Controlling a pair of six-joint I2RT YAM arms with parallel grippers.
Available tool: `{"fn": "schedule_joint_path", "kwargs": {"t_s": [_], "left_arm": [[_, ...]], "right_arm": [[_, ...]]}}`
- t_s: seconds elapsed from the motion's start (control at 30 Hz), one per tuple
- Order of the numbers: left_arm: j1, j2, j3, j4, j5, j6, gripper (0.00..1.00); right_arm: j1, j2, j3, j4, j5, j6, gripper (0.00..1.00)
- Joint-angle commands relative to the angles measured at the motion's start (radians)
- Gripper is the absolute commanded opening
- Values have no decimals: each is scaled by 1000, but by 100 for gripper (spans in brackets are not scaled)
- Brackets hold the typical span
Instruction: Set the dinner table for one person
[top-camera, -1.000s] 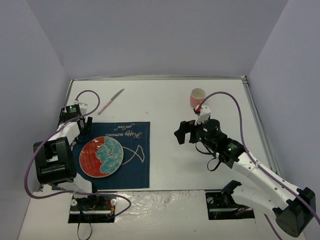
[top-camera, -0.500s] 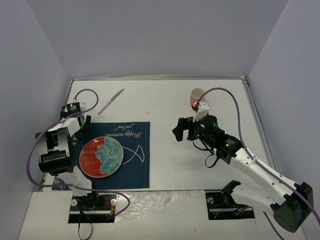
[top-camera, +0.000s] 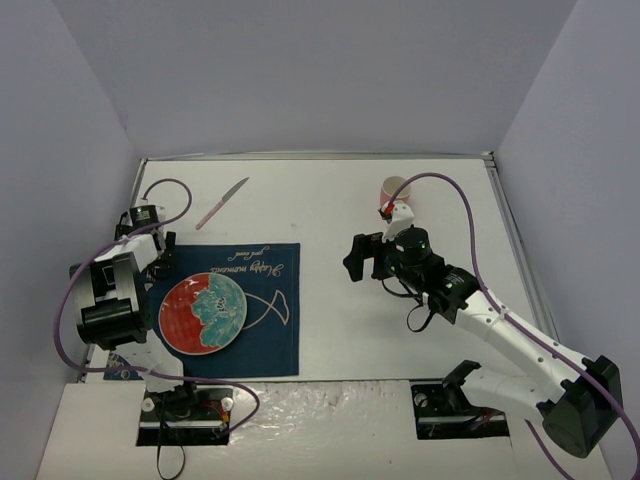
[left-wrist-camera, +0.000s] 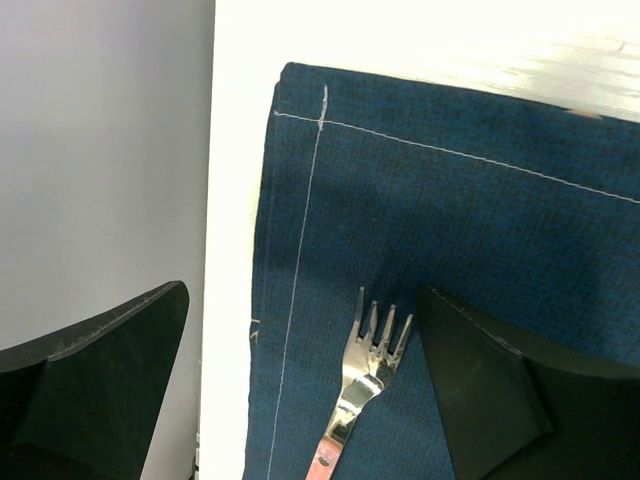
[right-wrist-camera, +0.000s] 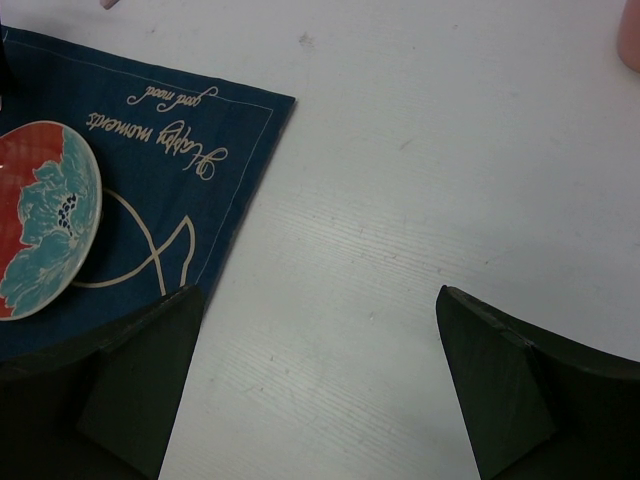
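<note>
Table: one, white and matte, filling the middle of the overhead view from the arm bases at the bottom up to the back wall. I judge it rigid, heavy and fixed. It offers no place to take hold and serves only as the surface to lay things on. Its finish looks smooth, so light items may slide if nudged.

Count of items on it:
- one navy placemat, lower left
- one plate, on the placemat
- one fork, on the placemat near its corner
- one knife, on bare table, upper left
- one pink cup, upper right

My left fingers stand apart and grip nothing. They hang over the placemat corner with the fork tines between them, close to the finger on the right of the wrist view.

My right fingers stand apart and empty, over bare table just right of the placemat.

Judgement: the knife and cup are not yet at the setting.
</note>
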Motion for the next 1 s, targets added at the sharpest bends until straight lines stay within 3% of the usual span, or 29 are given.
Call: {"fn": "schedule_joint_path", "kwargs": {"t_s": [0.0,0.97], "left_arm": [[12,-14,39,-2,-31,-14,94],[41,-17,46,-8,-35,-34,94]], "right_arm": [[-5,8,52,39,-2,4,99],[-5,28,46,41,-27,16,99]]}}
